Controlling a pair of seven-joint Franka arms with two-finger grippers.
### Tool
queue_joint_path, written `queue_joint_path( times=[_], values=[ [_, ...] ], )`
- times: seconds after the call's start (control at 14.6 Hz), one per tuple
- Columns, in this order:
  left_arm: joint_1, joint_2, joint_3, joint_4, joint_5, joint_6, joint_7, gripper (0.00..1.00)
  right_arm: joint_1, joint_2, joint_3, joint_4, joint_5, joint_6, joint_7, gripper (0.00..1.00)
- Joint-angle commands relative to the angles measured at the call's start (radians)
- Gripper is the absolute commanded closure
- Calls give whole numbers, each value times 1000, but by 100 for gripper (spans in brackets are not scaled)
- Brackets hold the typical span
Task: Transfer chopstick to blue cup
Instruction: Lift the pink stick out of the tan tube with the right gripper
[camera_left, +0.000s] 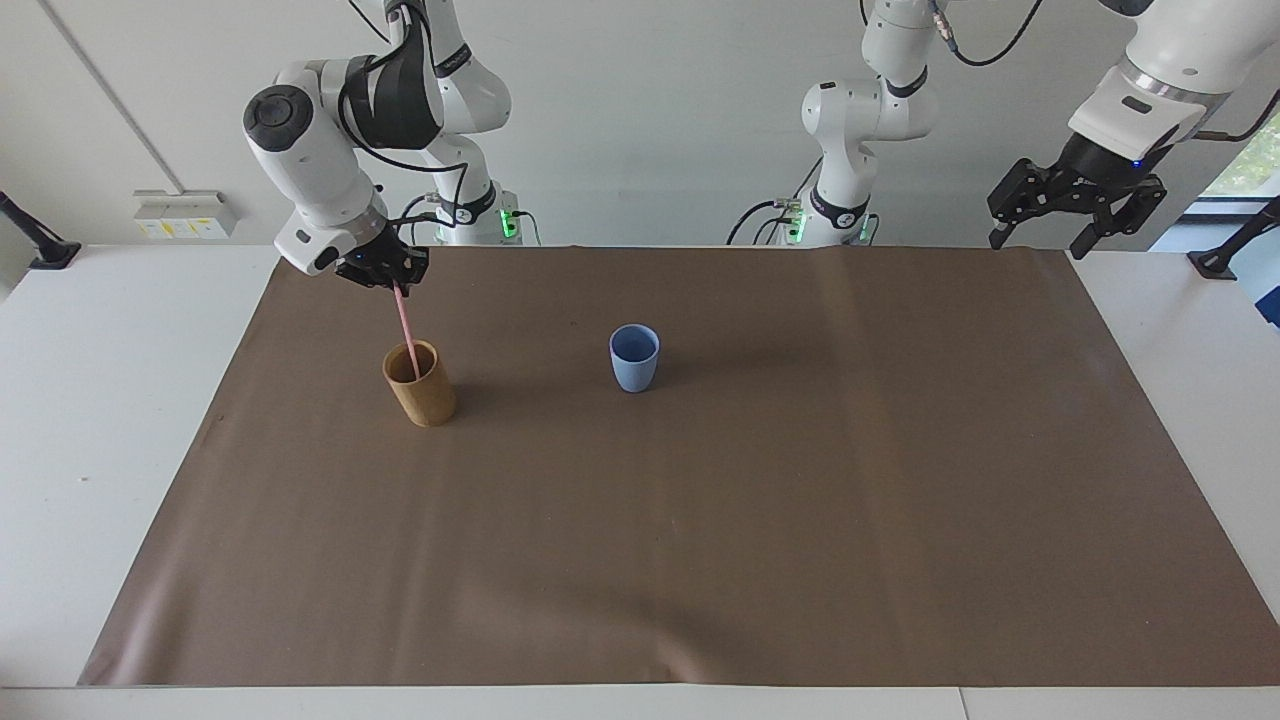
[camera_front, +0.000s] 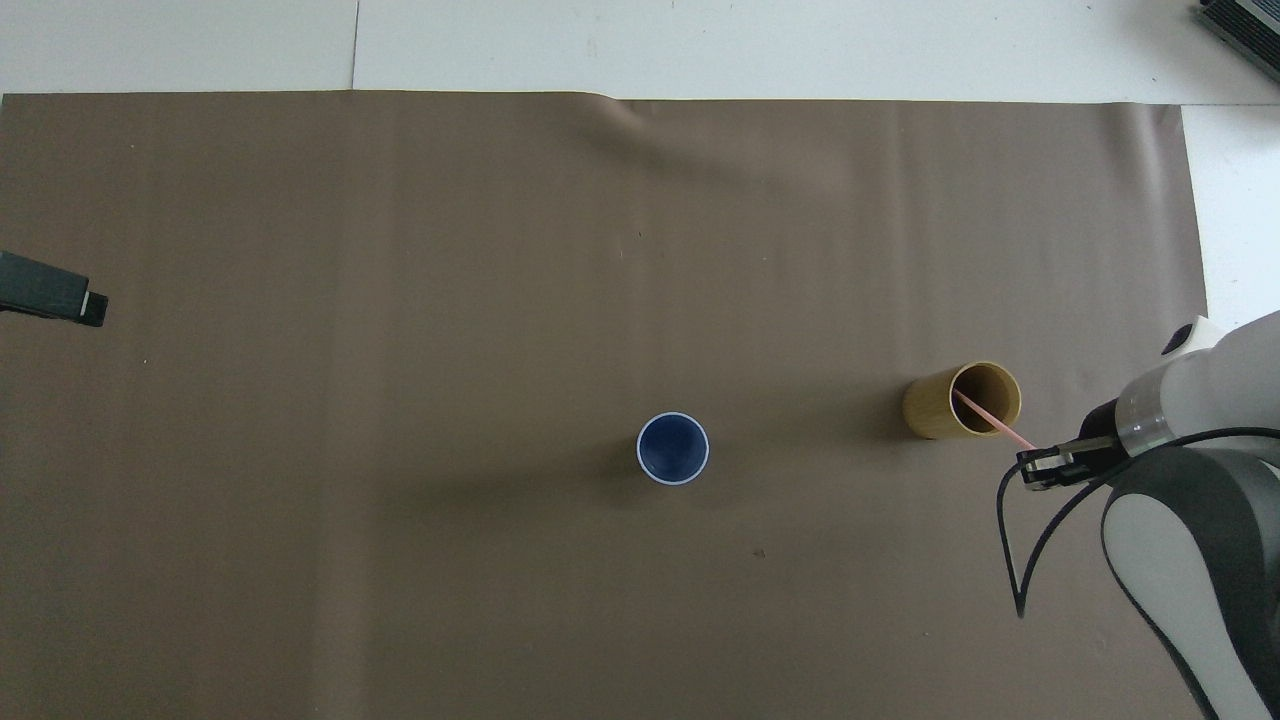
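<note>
The pink chopstick (camera_left: 406, 325) stands tilted with its lower end inside the tan cup (camera_left: 421, 385) at the right arm's end of the mat. My right gripper (camera_left: 397, 283) is above that cup, shut on the chopstick's top end. In the overhead view the chopstick (camera_front: 990, 420) slants from the tan cup (camera_front: 940, 408) to the right gripper (camera_front: 1036, 464). The light-blue cup (camera_left: 634, 357) stands upright and empty near the mat's middle, seen from above as a dark round opening (camera_front: 673, 448). My left gripper (camera_left: 1037, 243) hangs open and empty, high over the mat's corner at the left arm's end.
A brown mat (camera_left: 700, 550) covers most of the white table (camera_left: 100, 450). One fingertip of the left gripper (camera_front: 52, 296) shows at the overhead view's edge. The right arm's black cable (camera_front: 1015, 560) loops beside its wrist.
</note>
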Motion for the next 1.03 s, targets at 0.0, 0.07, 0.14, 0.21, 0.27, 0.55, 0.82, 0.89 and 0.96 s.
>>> queue_joint_path(
  times=[0.0, 0.07, 0.14, 0.21, 0.27, 0.55, 0.82, 0.89, 0.96],
  values=[
    [21, -79, -14, -100, 18, -15, 25, 0, -7, 5, 5, 79, 19, -100, -19, 100],
    [18, -111, -16, -163, 18, 7, 25, 0, -7, 0, 7, 105, 19, -139, -19, 100],
    [10, -140, -16, -204, 18, 22, 24, 0, -7, -6, 8, 134, 19, -185, -19, 100],
    [7, -146, -16, -217, 18, 27, 24, 0, -6, -17, 8, 171, 19, -232, -18, 100],
    [8, -146, -16, -214, 18, 24, 22, 0, -5, -17, 8, 217, 19, -281, -18, 100],
    [8, -142, -16, -205, 16, 25, 16, 0, -4, -9, 73, 375, 90, -407, 117, 100],
    [8, -142, -16, -208, 16, 30, 16, 0, -4, -8, 226, 391, 166, -325, 327, 100],
    [7, -139, -17, -205, 19, 30, 16, 0, 1, -3, 246, 391, 179, -293, 361, 100],
    [10, -137, -19, -203, 25, 33, 16, 0, 23, 12, 270, 391, 190, -257, 405, 100]
  ],
)
